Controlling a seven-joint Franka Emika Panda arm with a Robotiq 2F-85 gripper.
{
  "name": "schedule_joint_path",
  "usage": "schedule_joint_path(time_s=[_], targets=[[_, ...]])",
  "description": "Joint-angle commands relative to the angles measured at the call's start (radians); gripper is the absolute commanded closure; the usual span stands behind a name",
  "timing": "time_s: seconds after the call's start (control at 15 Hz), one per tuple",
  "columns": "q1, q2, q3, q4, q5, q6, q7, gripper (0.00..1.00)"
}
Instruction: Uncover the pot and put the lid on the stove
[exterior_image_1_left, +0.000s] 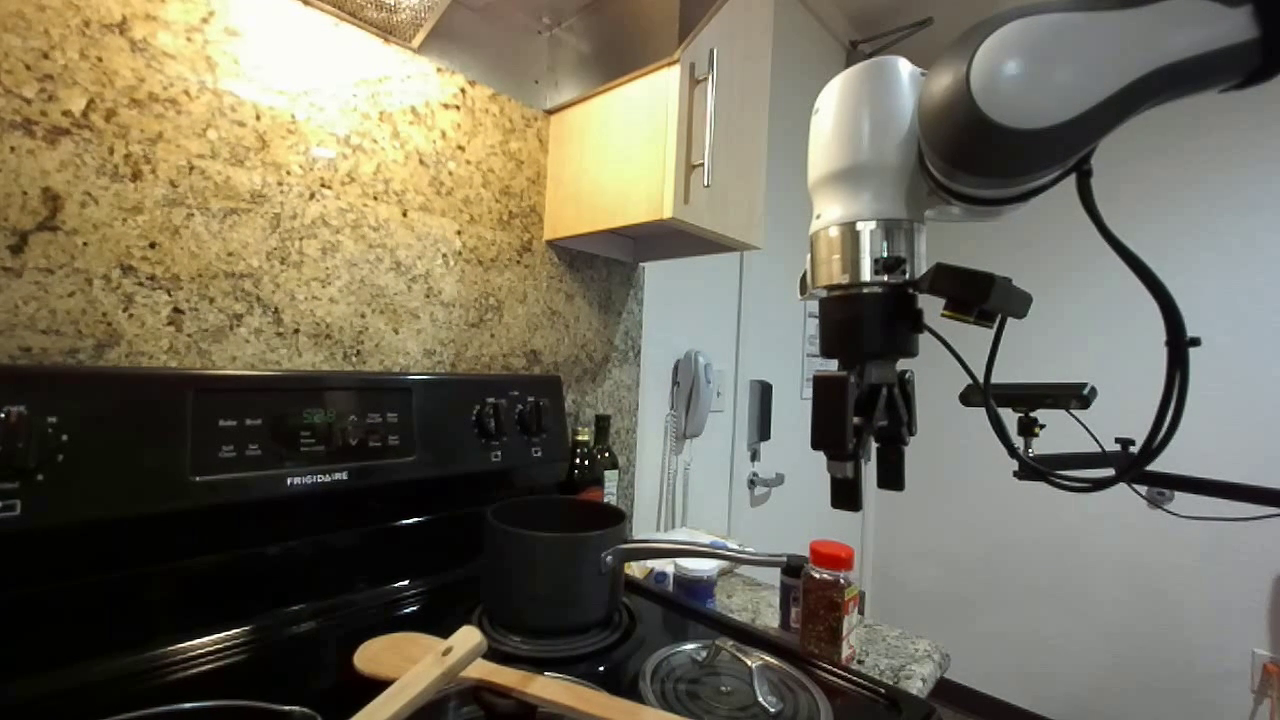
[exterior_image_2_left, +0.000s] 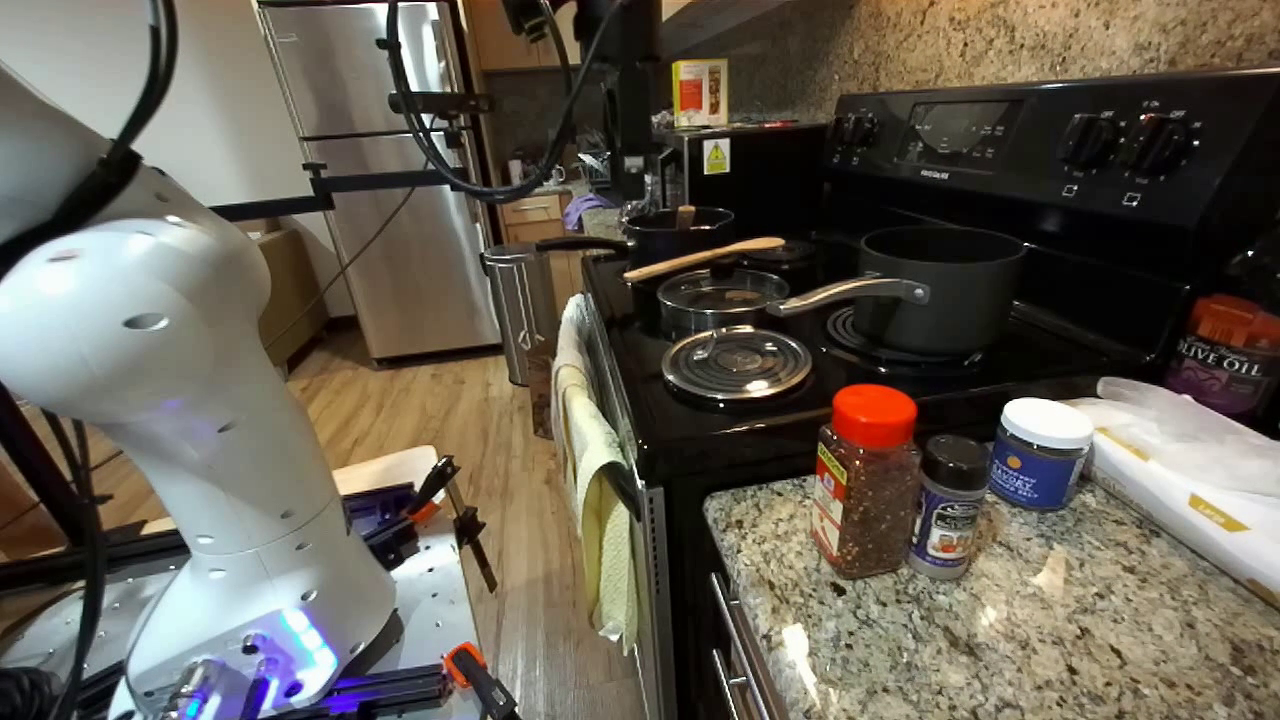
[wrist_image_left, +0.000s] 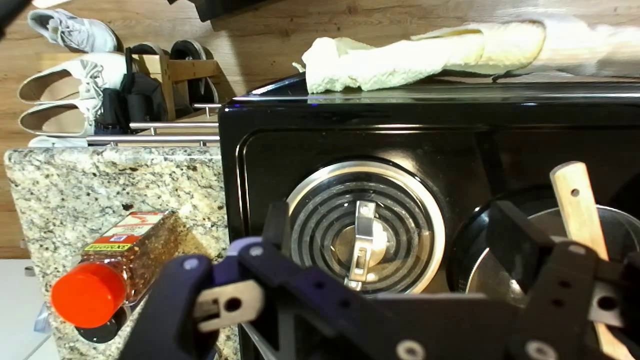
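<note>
The dark grey pot (exterior_image_1_left: 553, 575) stands uncovered on a back burner of the black stove (exterior_image_1_left: 300, 520). The pot (exterior_image_2_left: 940, 305) and the stove (exterior_image_2_left: 690, 440) also show in an exterior view. The glass lid (exterior_image_1_left: 735, 690), with a metal rim and arched metal handle, lies flat on the front burner beside the pot. The lid shows in an exterior view (exterior_image_2_left: 738, 365) and in the wrist view (wrist_image_left: 320, 210). My gripper (exterior_image_1_left: 868, 482) is open and empty, well above the stove. In the wrist view the open gripper (wrist_image_left: 395, 220) has its fingers apart over the lid.
A red-capped spice jar (exterior_image_2_left: 868, 480), a small dark-capped jar (exterior_image_2_left: 948, 510) and a white-capped jar (exterior_image_2_left: 1040, 455) stand on the granite counter (exterior_image_2_left: 1050, 620). A glass-topped vessel (exterior_image_2_left: 720, 300) bears a wooden spoon (exterior_image_2_left: 705, 258). The pot's handle (exterior_image_1_left: 700, 552) juts toward the stove's front.
</note>
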Motion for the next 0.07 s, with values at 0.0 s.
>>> schedule_joint_path(time_s=[0.0], targets=[[-0.017, 0.000, 0.013, 0.002, 0.007, -0.003, -0.007, 0.00]])
